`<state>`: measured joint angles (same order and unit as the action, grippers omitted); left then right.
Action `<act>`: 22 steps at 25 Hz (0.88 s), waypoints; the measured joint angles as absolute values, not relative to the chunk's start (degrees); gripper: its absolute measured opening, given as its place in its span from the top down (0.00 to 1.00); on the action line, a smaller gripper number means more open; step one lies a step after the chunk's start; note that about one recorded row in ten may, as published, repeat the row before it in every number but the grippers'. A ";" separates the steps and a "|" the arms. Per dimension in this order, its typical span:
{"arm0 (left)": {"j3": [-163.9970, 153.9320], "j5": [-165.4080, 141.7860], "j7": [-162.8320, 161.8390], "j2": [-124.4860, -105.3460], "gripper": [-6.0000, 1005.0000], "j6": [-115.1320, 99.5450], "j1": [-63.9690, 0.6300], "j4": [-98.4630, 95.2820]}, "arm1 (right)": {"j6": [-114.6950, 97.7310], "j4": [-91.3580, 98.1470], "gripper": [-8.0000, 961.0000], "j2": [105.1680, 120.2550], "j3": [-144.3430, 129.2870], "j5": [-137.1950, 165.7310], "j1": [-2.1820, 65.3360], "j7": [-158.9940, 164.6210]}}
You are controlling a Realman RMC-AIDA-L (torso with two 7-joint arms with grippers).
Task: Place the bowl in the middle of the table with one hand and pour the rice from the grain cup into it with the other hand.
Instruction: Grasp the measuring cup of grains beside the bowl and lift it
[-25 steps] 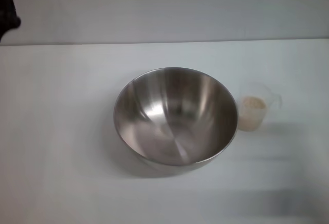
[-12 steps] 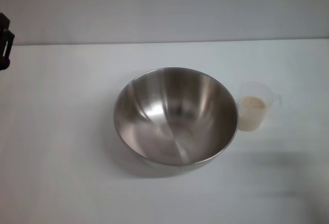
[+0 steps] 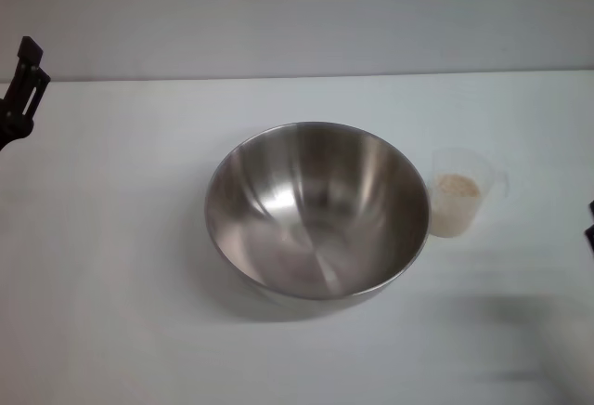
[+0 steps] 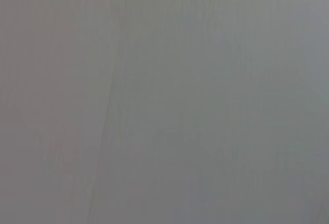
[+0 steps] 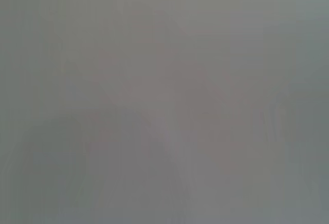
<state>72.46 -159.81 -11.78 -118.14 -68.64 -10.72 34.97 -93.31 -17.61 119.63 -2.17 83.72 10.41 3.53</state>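
The large steel bowl (image 3: 316,210) sits upright and empty in the middle of the white table (image 3: 111,238). The clear grain cup (image 3: 459,193) stands just to its right, apart from it, holding rice (image 3: 458,186). My left gripper (image 3: 20,89) shows as a black part at the far left edge, well away from the bowl. My right gripper (image 3: 590,224) just peeks in at the right edge, to the right of the cup. Both wrist views show only blank grey surface.
The table's far edge (image 3: 297,76) meets a plain grey wall behind. Bare tabletop lies left of the bowl and in front of it.
The left gripper has shifted at the left edge, sinking slightly and coming further into view. A dark tip of the right gripper has appeared at the right edge. Bowl and cup have not moved.
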 joint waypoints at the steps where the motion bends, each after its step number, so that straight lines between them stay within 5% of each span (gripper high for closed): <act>1: 72.45 -159.81 -11.78 -118.10 0.19 -68.64 -10.72 34.95 | -92.56 -18.06 0.30 119.63 -2.23 83.73 10.50 2.89; 22: 72.65 -162.15 -11.86 -118.03 0.19 -71.33 -10.15 34.19 | -78.69 -20.67 0.30 119.80 -1.28 83.13 14.89 -1.66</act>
